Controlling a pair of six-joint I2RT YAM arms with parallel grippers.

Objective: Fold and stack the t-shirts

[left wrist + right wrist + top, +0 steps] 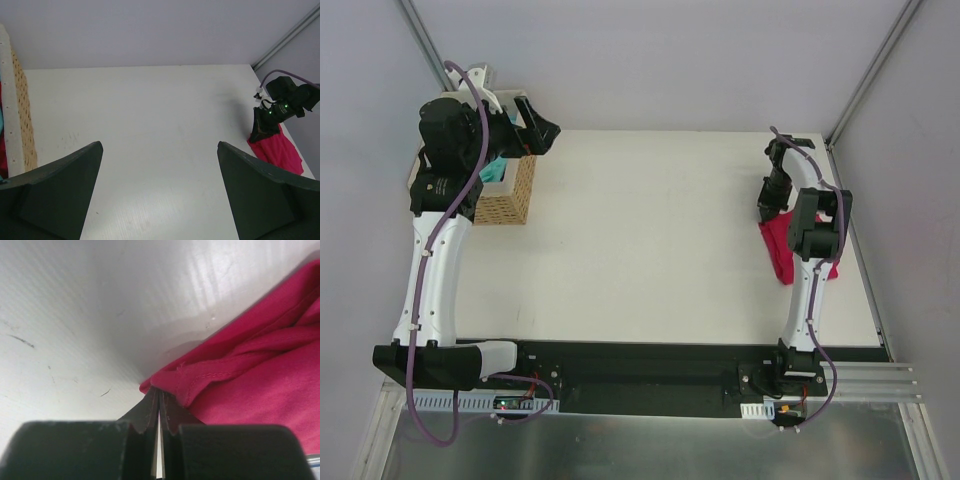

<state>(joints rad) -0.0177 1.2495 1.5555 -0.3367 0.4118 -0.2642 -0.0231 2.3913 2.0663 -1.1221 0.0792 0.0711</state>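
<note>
- Crimson-pink t-shirt (782, 252) on the table (640, 230) at its right edge, one stitched hem corner pinched at the very tips of the right gripper (159, 396), jaws clenched tight on it.
- Rest of the garment trailing away from the jaws toward the near right, partly hidden behind the right arm in the top view.
- Soft, plain, crumpled; folds gathered into ridges fanning out from the pinched corner; stitch line along the hem.
- Long axis slanting from the jaws toward the table's near right edge; collar end impossible to tell.
- Turquoise t-shirt (498, 168) heaped in the wicker basket (510, 205) at far left.
- Left gripper (535, 135) raised by the basket, jaws spread wide, grasping nothing.
</note>
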